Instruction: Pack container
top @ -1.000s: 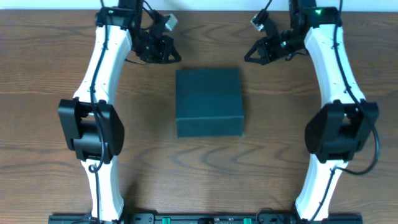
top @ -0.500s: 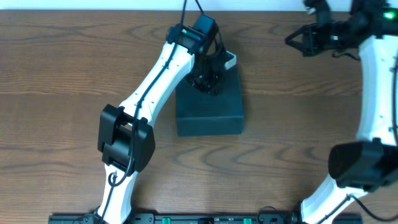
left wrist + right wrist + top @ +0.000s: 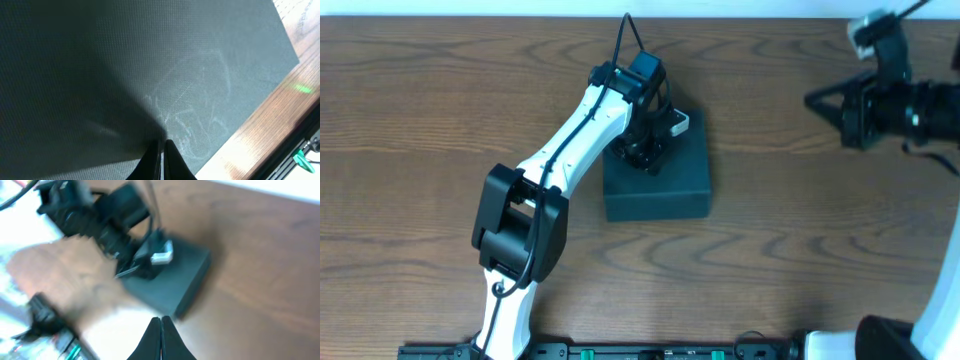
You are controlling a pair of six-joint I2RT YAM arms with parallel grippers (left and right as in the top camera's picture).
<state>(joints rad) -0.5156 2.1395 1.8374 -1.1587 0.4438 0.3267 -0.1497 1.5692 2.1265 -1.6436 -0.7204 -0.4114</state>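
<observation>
Points the closed left tool down at the container lid just beneath, probably to work the flap; holds the closed, empty right tool well aside.

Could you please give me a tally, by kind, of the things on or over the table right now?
Dark teal container: 1
Grippers, both shut: 2 (left gripper, right gripper)
Total: 3
</observation>
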